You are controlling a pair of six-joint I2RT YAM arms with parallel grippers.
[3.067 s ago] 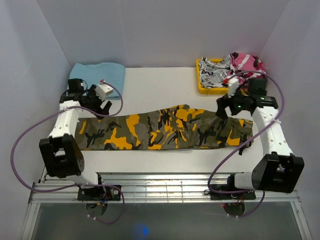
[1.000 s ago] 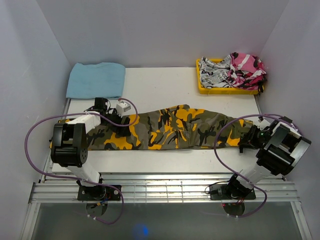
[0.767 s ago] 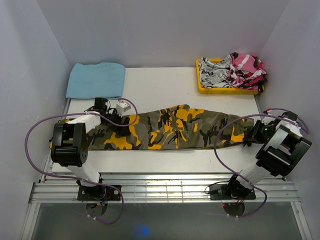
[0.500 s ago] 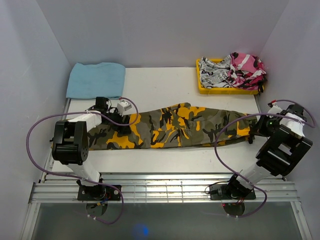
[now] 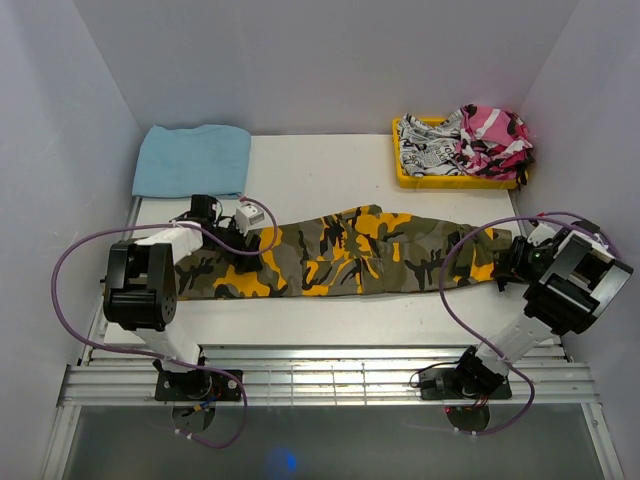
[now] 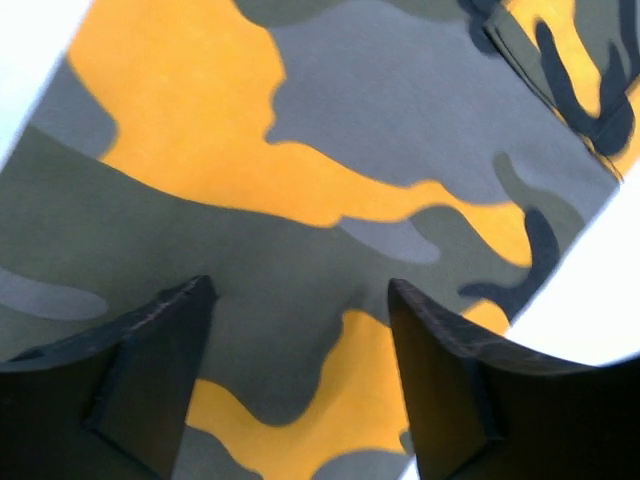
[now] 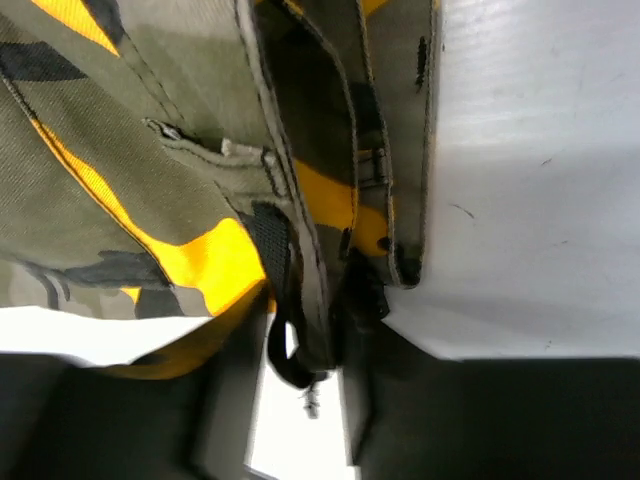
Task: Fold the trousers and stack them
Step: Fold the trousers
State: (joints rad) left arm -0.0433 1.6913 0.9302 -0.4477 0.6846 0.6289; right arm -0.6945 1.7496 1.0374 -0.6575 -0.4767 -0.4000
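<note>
Beneath my left gripper (image 6: 300,300), its jaws standing apart, the trousers (image 6: 400,130) lie flat; their end reaches into my right gripper (image 7: 296,410), but I cannot tell whether it is clamped.

The trousers (image 5: 340,250) are stretching across the middle of the frame, taking up nearly the whole width of the desk (image 5: 320,170). A broad bare patch of desk is lying open in the upper centre, between the folded blue cloth (image 5: 193,160) at upper left and the yellow tray (image 5: 440,182), heaped with garments, at upper right. A narrower bare strip is running below the trousers. The left arm (image 5: 140,285), the right arm (image 5: 570,290) and looping purple cables (image 5: 53,290) are crowding both ends against the side walls.
</note>
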